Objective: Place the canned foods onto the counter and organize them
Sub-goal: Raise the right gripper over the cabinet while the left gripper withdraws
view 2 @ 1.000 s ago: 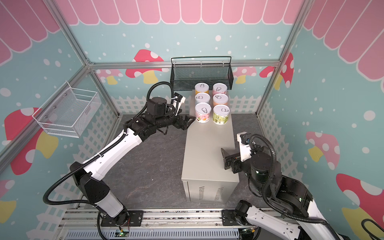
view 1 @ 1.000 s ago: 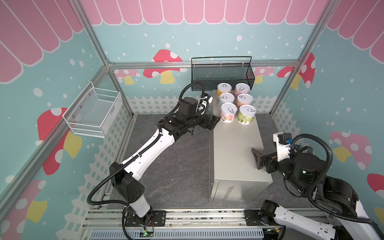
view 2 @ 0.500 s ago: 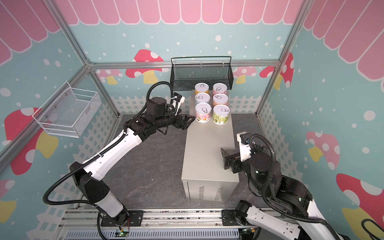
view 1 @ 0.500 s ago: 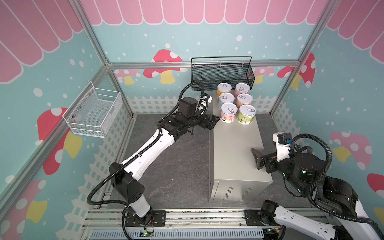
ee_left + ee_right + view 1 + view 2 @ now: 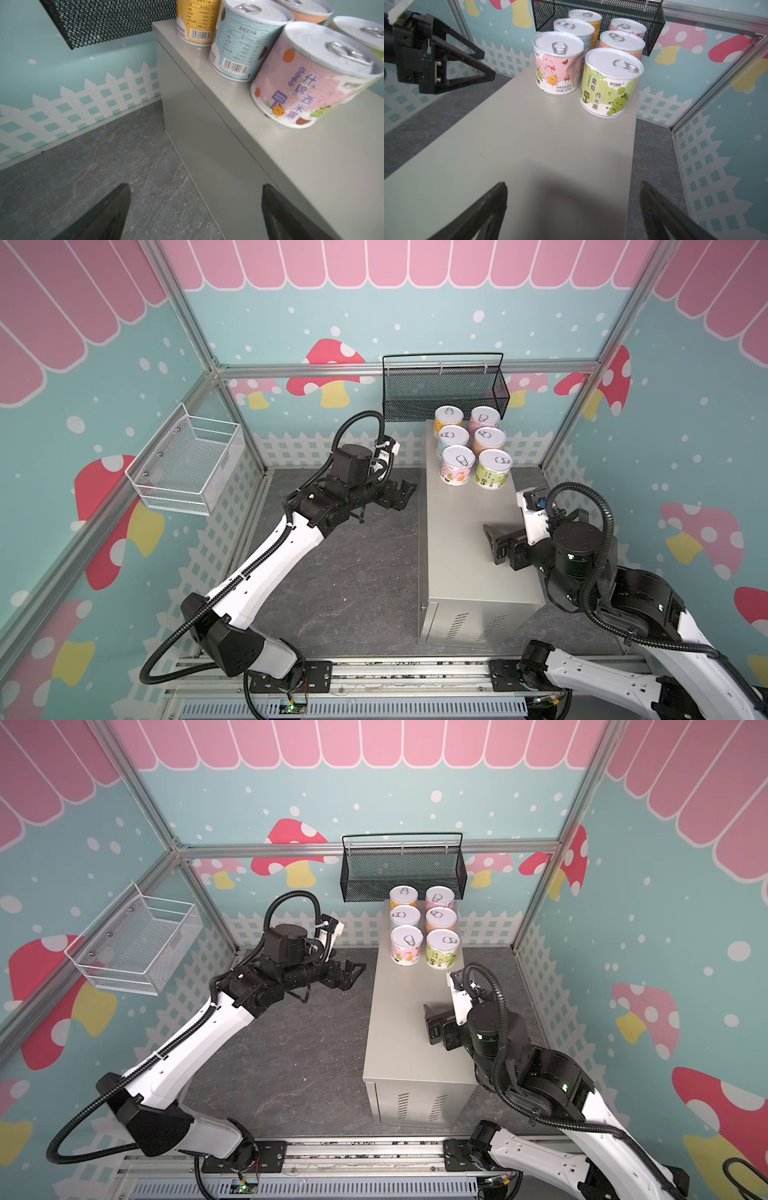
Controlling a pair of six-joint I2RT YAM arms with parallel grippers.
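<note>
All six cans (image 5: 453, 436) are standing upright on the counter (image 5: 465, 539), packed two by three at the end away from its vent slots (image 5: 457, 622). By my reading the placing is done and the grouping is looking tidy too. No can is showing anywhere off the counter, so little seems left beyond drawing the arms clear.

The left gripper (image 5: 407, 497) is hovering just off the counter's long side, near the pink-white can (image 5: 457, 462), with its jaws spread and holding nothing. The right gripper (image 5: 490, 544) is hanging over the opposite long edge, about midway along the top, its jaws likewise spread wide and empty.

The cans are short cylinders wearing pastel, paper-like labels, the green can (image 5: 610, 83) among them, under flat silver-white lids with ring pulls. The counter is looking like smooth painted sheet metal: beige-grey, boxy, crisp at its folded edges and faintly glossy on top. The floor (image 5: 353, 572) beside the counter is reading as dark, veined stone. A black basket (image 5: 444, 393) of fine mesh is hanging above the counter's can end, and a white basket (image 5: 187, 464) of wire is sitting well apart from the counter.
</note>
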